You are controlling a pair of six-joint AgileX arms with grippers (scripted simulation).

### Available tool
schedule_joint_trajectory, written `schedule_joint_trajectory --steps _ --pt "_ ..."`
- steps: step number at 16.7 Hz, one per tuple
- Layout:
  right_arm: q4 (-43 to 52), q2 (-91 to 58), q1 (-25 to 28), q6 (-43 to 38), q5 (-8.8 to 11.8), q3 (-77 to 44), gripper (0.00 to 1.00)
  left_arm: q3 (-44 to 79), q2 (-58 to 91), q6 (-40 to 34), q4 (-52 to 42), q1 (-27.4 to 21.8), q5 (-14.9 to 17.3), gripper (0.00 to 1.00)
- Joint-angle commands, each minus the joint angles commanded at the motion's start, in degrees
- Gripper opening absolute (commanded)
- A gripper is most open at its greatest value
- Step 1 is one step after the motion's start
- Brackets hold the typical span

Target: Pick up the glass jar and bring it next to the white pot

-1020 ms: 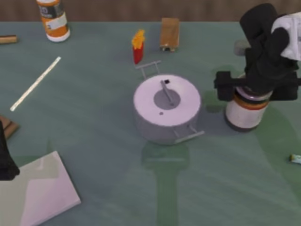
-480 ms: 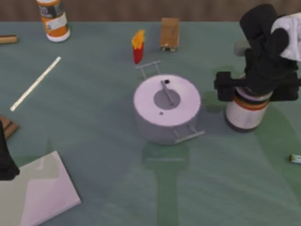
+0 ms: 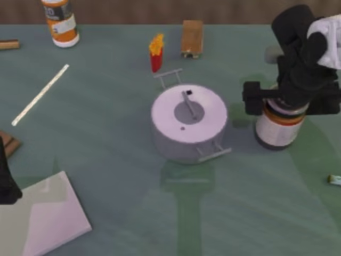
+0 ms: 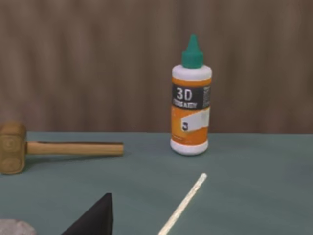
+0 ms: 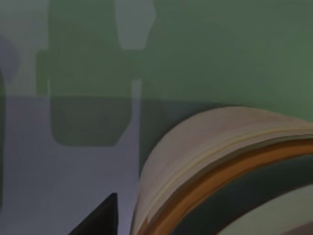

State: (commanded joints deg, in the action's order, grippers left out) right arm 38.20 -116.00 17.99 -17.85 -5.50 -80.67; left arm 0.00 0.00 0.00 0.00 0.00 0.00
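Observation:
The glass jar (image 3: 277,130) stands upright just right of the white pot (image 3: 165,114), with a narrow strip of table between them. My right gripper (image 3: 290,101) reaches down from above and is opening around the jar's top, hiding the lid. In the right wrist view the jar's white label and orange band (image 5: 230,156) fill the corner beside one dark fingertip (image 5: 102,215). The pot's lid shows its grey knob and both wire handles. My left gripper (image 3: 5,184) is parked at the table's left edge, open, one fingertip (image 4: 100,215) showing.
An orange-and-white bottle (image 3: 61,21) and a wooden hammer (image 4: 58,148) sit at the back left, with a white strip (image 3: 40,95) in front of them. A red fries box (image 3: 155,52) and brown block (image 3: 192,37) lie behind the pot. A white slab (image 3: 45,221) is front left.
The right gripper and jar have hardly shifted. The small dark shadow between jar and pot has moved slightly and shrunk. The left arm has not moved.

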Motion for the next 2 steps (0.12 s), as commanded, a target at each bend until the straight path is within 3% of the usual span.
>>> schedule_joint_trajectory --steps 2 --pt "0.0 0.0 0.0 0.0 0.0 0.0 1.0 0.0 0.0 0.0 0.0 0.0 0.0 1.0"
